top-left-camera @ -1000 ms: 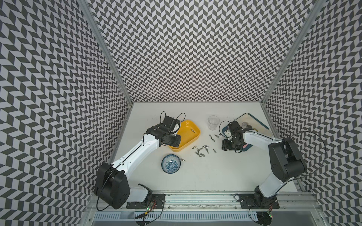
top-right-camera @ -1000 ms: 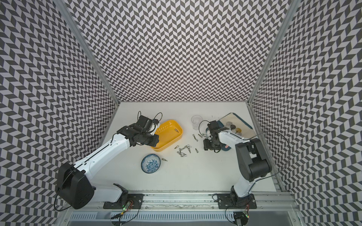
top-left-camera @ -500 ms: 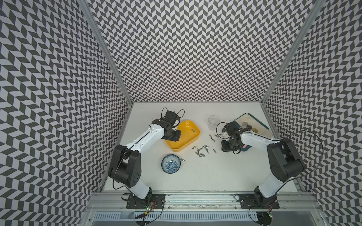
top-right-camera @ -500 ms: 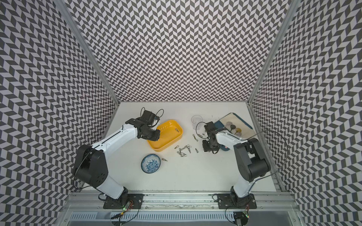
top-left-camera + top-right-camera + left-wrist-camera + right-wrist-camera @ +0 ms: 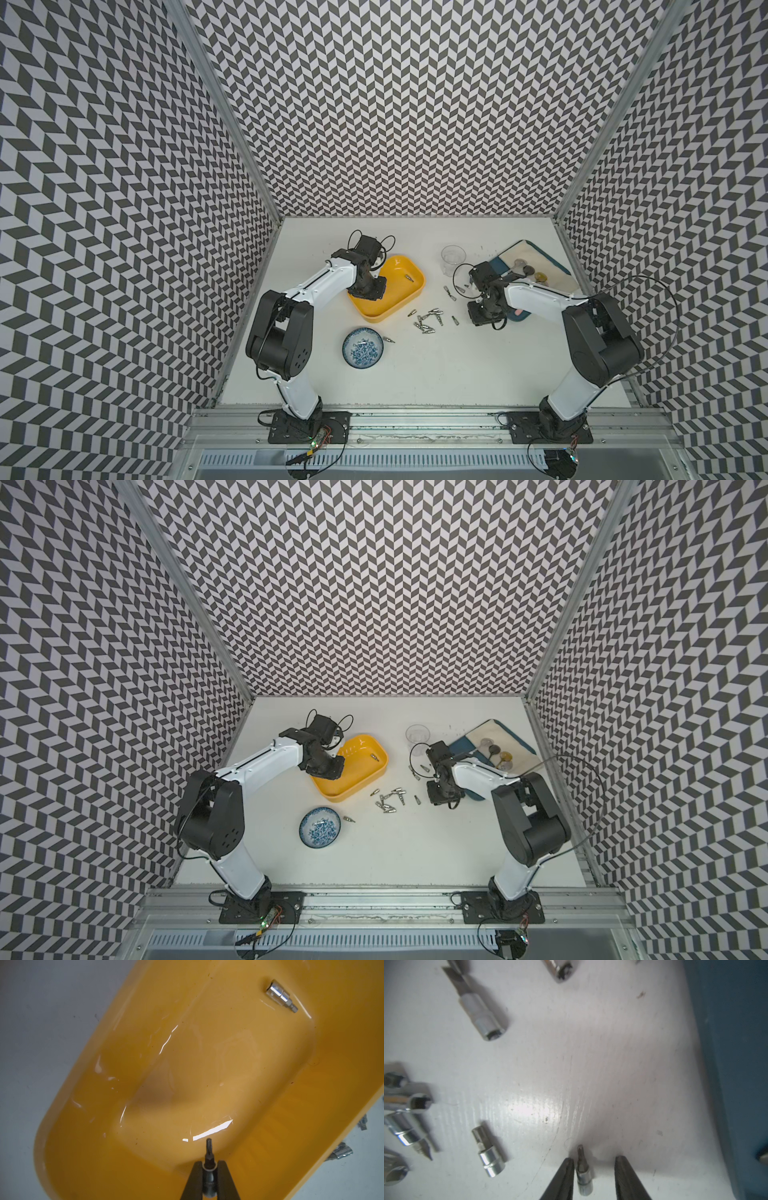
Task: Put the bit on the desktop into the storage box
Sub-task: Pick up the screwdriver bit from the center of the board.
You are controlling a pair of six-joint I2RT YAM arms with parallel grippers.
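Note:
The yellow storage box lies left of centre on the white desktop, with one silver bit inside near its far side. My left gripper hangs over the box's near-left end, shut on a dark bit that points at the box floor. My right gripper is down on the desktop, open. A silver bit lies between its fingers, against one finger and clear of the other. Several loose bits lie between the box and the right gripper.
A blue-and-white bowl stands in front of the box, with a single bit beside it. A clear cup stands at the back. A dark-blue board with a cloth and small items lies at the right, close to the right arm.
The right gripper's jaws have narrowed around the bit on the desktop. The left arm's elbow has swung in toward the table, its gripper staying over the box with its bit.

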